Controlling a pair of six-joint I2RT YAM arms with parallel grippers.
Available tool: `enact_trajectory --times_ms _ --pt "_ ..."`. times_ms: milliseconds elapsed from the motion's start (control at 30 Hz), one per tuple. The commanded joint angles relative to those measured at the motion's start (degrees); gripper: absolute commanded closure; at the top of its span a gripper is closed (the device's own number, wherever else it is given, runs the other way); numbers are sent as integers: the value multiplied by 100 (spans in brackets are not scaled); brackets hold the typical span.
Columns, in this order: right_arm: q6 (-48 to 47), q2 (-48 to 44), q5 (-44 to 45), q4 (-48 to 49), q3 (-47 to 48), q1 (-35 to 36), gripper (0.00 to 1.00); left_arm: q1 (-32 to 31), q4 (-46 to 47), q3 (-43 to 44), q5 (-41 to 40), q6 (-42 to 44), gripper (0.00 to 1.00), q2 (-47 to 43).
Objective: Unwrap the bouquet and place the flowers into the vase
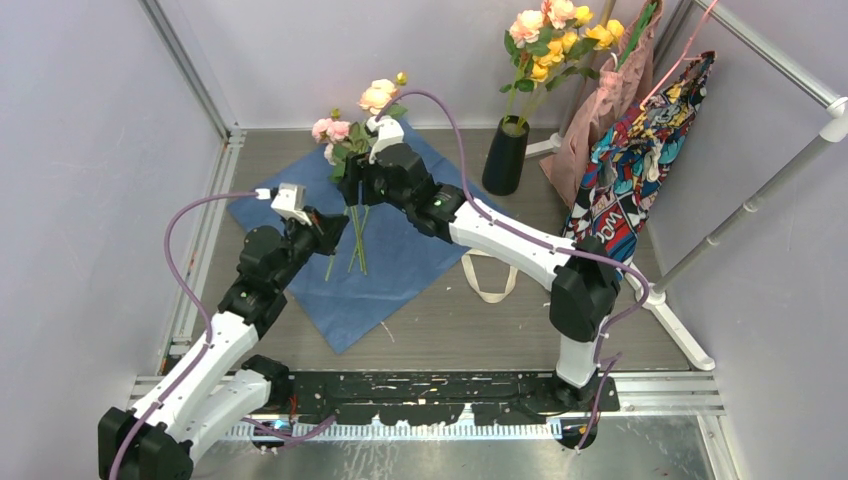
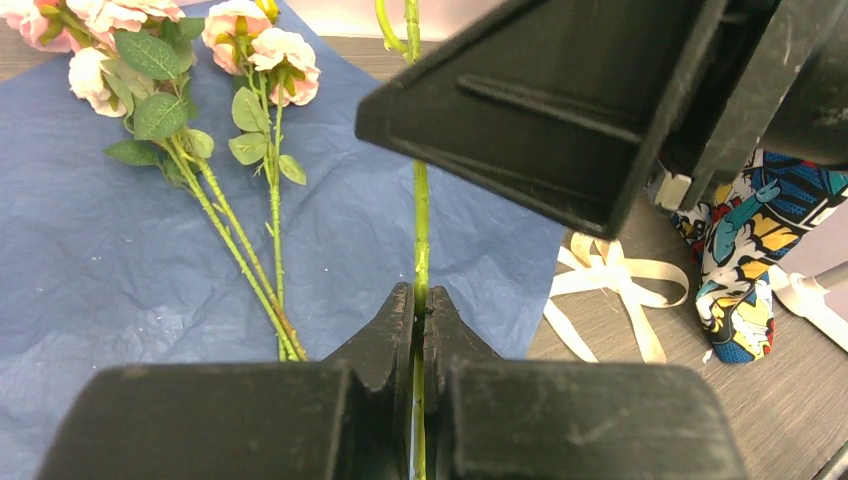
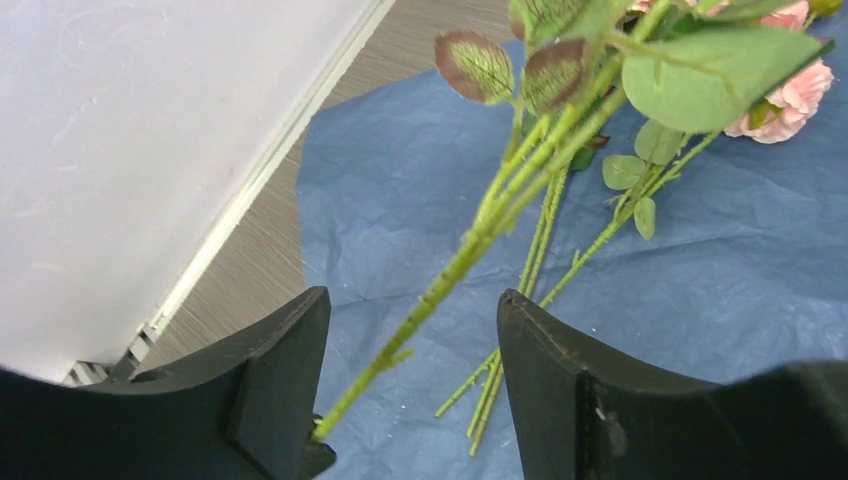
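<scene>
Transferring one stem between arms. Your left gripper (image 2: 418, 310) is clamping its jaws together on the lower part of a single green stem (image 2: 421, 220), holding it up above the opened blue paper (image 1: 400, 265). Your right gripper (image 3: 412, 345) is standing with its jaws apart around the same stem higher up. In the right wrist view the stem is running off-centre, close against one finger (image 3: 285, 360). You are best centring the stem between the pads before closing, taking bare stem below the leaves, and releasing the left clamp only once the right grip is firm. The other flowers (image 2: 275, 60) are lying flat on the paper, left of the held stem in the left wrist view. The vase (image 1: 503, 160) is standing upright at the far right, near the paper's edge, with yellow flowers (image 1: 560, 45) in it. The ribbon (image 2: 612, 290) is lying loose on the table beside the paper's right edge.
</scene>
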Motion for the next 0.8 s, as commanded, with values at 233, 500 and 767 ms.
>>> enact_trajectory --times_ms 233,500,767 --pt "86 19 -67 257 448 12 64 -78 457 4 -1 98 100 -154" --pt "118 125 -105 311 338 8 66 -90 362 4 19 105 100 -385" --pt "142 126 -124 366 254 9 96 -107 290 -22 -39 128 100 -391"
